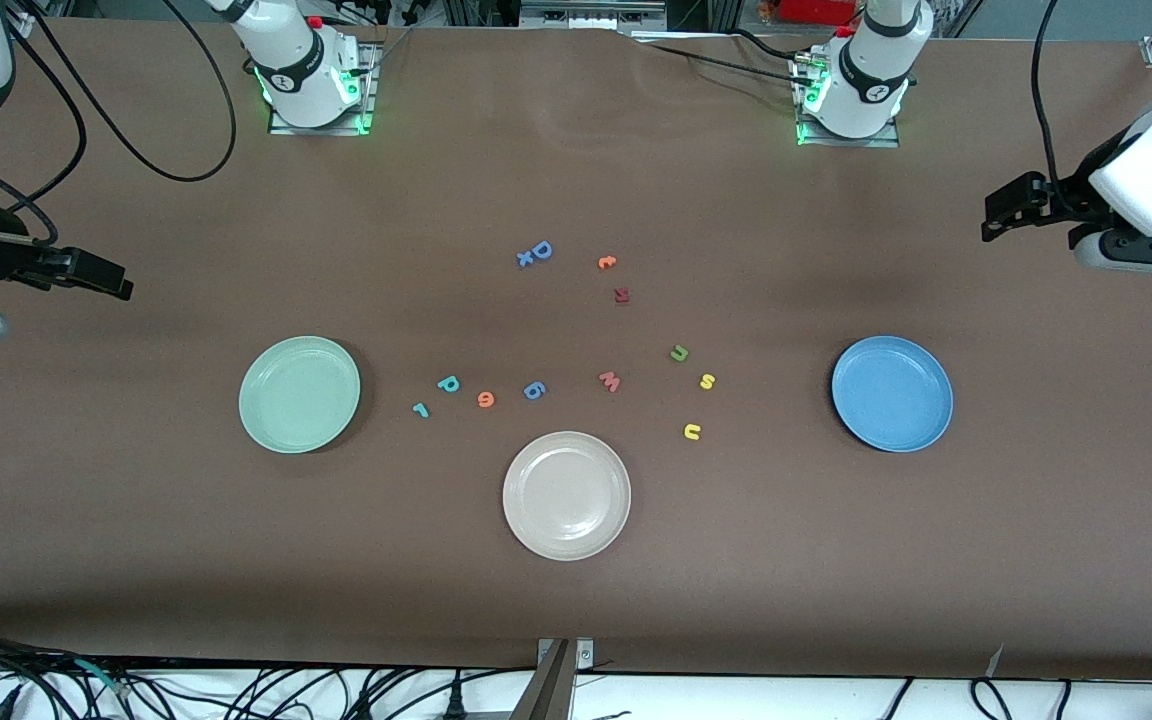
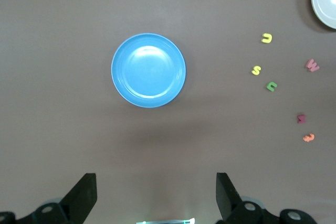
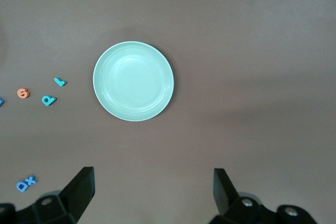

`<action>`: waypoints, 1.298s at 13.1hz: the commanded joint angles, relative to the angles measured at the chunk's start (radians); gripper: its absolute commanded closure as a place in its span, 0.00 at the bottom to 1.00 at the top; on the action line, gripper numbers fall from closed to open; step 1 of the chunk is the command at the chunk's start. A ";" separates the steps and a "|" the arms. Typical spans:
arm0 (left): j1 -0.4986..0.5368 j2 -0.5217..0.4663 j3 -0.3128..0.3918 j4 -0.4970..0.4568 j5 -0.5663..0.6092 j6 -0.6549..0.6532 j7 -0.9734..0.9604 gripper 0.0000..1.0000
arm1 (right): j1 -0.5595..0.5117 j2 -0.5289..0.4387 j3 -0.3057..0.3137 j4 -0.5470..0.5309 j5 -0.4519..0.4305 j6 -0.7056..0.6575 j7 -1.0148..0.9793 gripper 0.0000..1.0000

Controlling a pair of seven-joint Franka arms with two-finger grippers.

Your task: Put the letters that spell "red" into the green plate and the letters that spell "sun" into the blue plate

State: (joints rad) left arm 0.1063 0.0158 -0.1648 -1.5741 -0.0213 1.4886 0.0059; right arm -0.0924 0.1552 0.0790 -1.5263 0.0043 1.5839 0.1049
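The green plate [image 1: 299, 394] [image 3: 133, 81] lies toward the right arm's end of the table. Beside it lie the teal "r" [image 1: 421, 409] [image 3: 60, 82], the teal "d" [image 1: 448, 383] [image 3: 48, 100] and the orange "e" [image 1: 485, 399] [image 3: 22, 93]. The blue plate [image 1: 892, 393] [image 2: 148, 70] lies toward the left arm's end, empty like the green one. Near it are the olive "n" [image 1: 679, 352] [image 2: 271, 85], the yellow "s" [image 1: 707, 381] [image 2: 256, 70] and the yellow "u" [image 1: 692, 431] [image 2: 266, 38]. My right gripper [image 1: 116, 282] [image 3: 152, 179] hangs open over bare table at its end. My left gripper [image 1: 996, 215] [image 2: 155, 182] hangs open and empty at its end.
A beige plate [image 1: 566, 495] lies nearest the front camera, between the two coloured plates. Other letters lie mid-table: a blue "6" [image 1: 533, 390], a pink "w" [image 1: 610, 381], a blue "D" [image 1: 540, 250], an orange letter [image 1: 606, 262] and a dark red one [image 1: 621, 295].
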 commanded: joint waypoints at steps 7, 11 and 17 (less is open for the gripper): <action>0.009 -0.040 -0.042 -0.026 0.032 0.042 -0.009 0.00 | -0.010 0.014 0.005 0.032 0.020 -0.022 -0.014 0.00; 0.003 -0.031 -0.042 -0.014 0.037 0.053 -0.009 0.00 | -0.010 0.014 0.004 0.032 0.020 -0.022 -0.014 0.00; 0.001 -0.036 -0.016 -0.027 0.023 0.062 0.051 0.00 | -0.010 0.014 0.004 0.032 0.020 -0.022 -0.014 0.00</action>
State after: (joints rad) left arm 0.1090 -0.0029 -0.1924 -1.5789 -0.0128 1.5316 0.0238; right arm -0.0924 0.1573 0.0790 -1.5263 0.0043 1.5839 0.1049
